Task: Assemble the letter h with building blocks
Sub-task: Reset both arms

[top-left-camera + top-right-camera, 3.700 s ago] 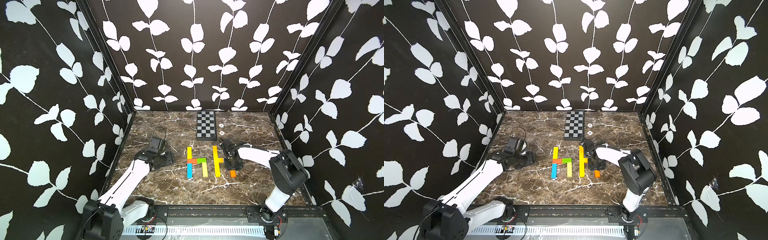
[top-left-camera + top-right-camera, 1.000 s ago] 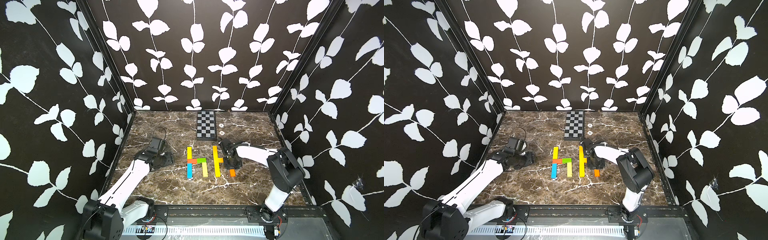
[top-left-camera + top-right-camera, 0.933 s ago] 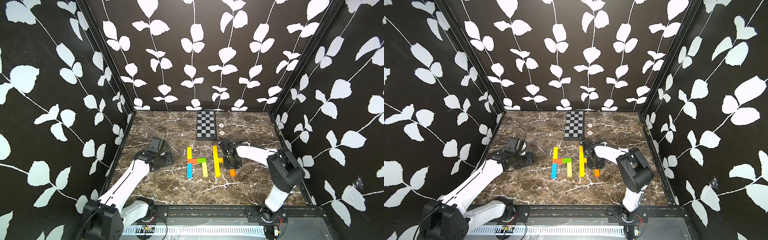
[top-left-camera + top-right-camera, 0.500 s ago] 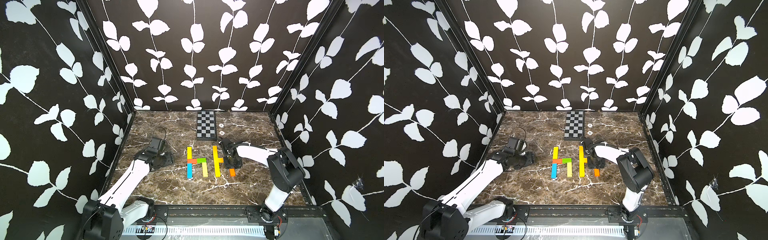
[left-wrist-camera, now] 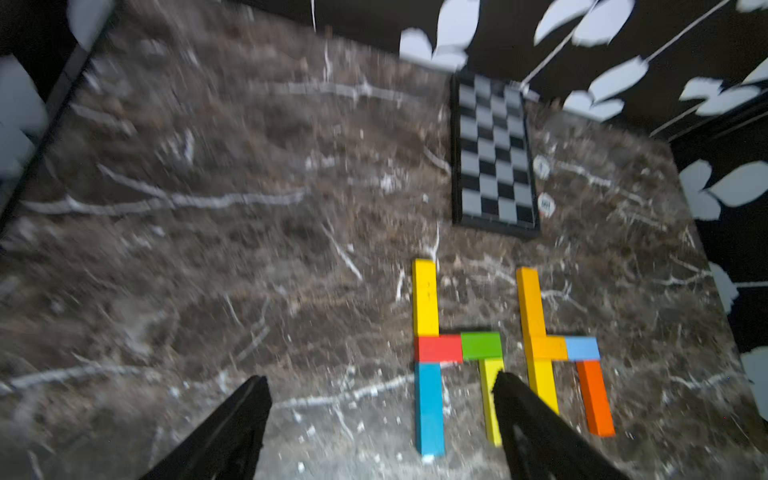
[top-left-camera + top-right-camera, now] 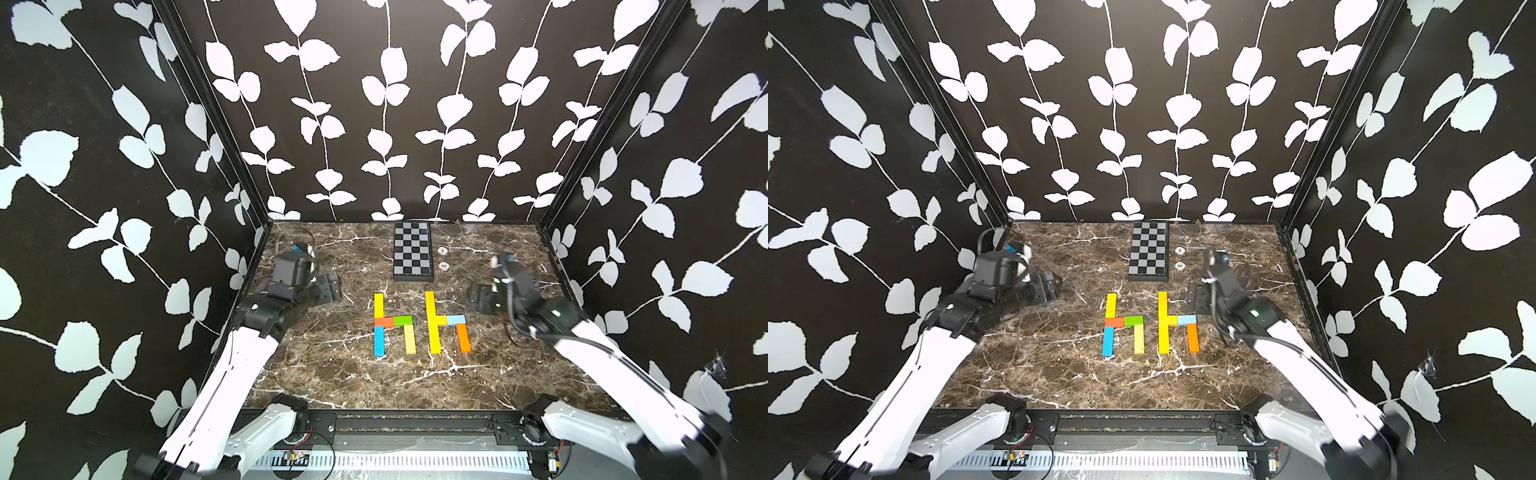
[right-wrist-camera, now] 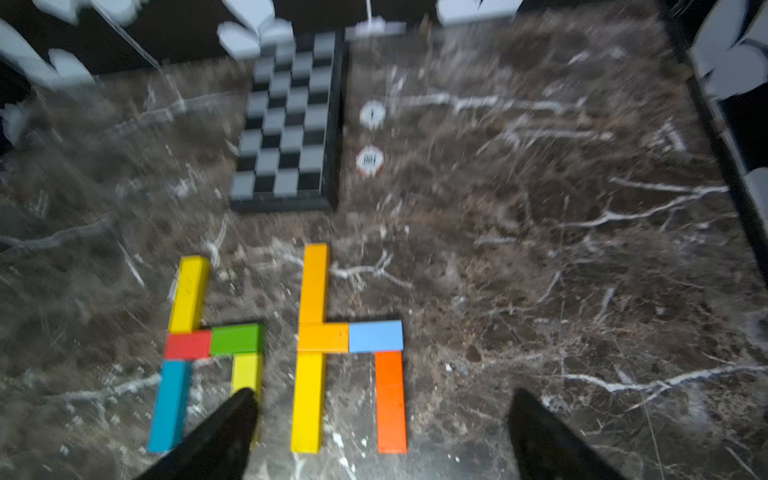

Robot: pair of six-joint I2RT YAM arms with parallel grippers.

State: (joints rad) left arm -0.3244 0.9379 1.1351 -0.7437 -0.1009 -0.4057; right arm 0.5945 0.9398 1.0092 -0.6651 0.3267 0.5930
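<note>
Neatly, glossy bars (image 6: 435, 328) on veined marble (image 6: 332, 374)

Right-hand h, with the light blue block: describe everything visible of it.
The right-hand h is five glossy bars lying flat on the marble table: an amber upper stem, an amber block and a light blue block as crossbar, a yellow lower stem and an orange leg. The bars butt together. It looks complete and lies clear of the other h; only the table touches it.

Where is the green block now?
In both top views the green block lies in the left h as the crossbar's right half, touching the red block on its left, with the yellow leg on its near side.
</note>
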